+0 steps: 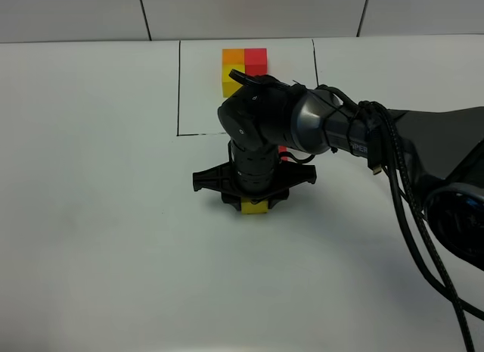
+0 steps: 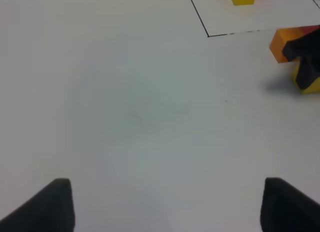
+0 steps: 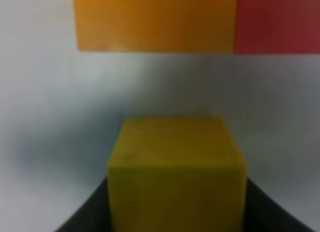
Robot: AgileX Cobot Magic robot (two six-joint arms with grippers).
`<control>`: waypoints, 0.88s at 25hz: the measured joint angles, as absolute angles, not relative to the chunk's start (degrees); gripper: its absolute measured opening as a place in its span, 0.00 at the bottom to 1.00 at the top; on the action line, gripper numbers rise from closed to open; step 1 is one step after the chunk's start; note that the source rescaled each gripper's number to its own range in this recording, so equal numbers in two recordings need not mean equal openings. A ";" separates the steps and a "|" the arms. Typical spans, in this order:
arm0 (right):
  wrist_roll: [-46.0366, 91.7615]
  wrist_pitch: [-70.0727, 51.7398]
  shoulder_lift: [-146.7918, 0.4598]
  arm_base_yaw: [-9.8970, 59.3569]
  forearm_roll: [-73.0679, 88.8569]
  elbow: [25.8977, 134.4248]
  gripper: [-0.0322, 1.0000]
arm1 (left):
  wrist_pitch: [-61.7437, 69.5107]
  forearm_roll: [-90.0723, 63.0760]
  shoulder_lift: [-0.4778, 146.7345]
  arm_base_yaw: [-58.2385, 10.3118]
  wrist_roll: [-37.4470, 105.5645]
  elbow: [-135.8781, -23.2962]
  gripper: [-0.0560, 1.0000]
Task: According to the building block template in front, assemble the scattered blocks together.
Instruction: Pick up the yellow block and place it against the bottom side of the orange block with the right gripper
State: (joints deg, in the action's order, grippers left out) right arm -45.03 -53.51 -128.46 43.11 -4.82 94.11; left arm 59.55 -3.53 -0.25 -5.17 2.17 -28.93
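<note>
This looks like a robotics lab bench, not a home or a shop. The plain white desk point(image 1: 91, 238) is marked with thin black drawn lines point(image 1: 179, 87) that form a rectangle around a trio of joined cubes point(image 1: 242, 60), like a laid-out test area. Behind it stands a plain white panelled wall point(image 1: 249, 11) with dark seams. A black robot arm point(image 1: 302, 121) with bundled cables point(image 1: 412, 216) reaches over the desk.

The template point(image 1: 243, 64) is orange, red and yellow, inside thin black lines point(image 1: 179, 87). The yellow block point(image 1: 255, 207), orange block point(image 3: 155, 21) and red block point(image 3: 277, 22) are plain. The table point(image 1: 91, 216) is white, the arm point(image 1: 318, 125) black and grey.
</note>
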 joint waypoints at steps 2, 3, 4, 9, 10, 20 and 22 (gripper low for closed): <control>-45.17 -53.48 -128.59 43.11 -4.82 94.30 0.05 | 59.55 -3.53 -0.25 -5.17 2.17 -28.93 0.72; -45.22 -53.34 -128.59 43.11 -4.82 94.32 0.05 | 59.55 -3.53 -0.25 -5.17 2.17 -28.93 0.72; -45.22 -53.08 -128.59 43.11 -4.82 94.32 0.05 | 59.55 -3.53 -0.25 -5.17 2.17 -28.93 0.72; -45.38 -51.70 -128.59 43.11 -5.18 94.32 0.05 | 59.55 -3.53 -0.25 -5.17 2.17 -28.93 0.72; -45.38 -51.51 -128.59 43.11 -5.30 94.32 0.05 | 59.55 -3.53 -0.25 -5.17 2.17 -28.93 0.72; -45.38 -51.12 -129.69 42.53 -5.49 94.91 0.05 | 59.55 -3.53 -0.25 -5.17 2.17 -28.93 0.72; -45.38 -51.07 -129.79 42.43 -5.24 94.97 0.05 | 59.55 -3.53 -0.25 -5.17 2.17 -28.93 0.72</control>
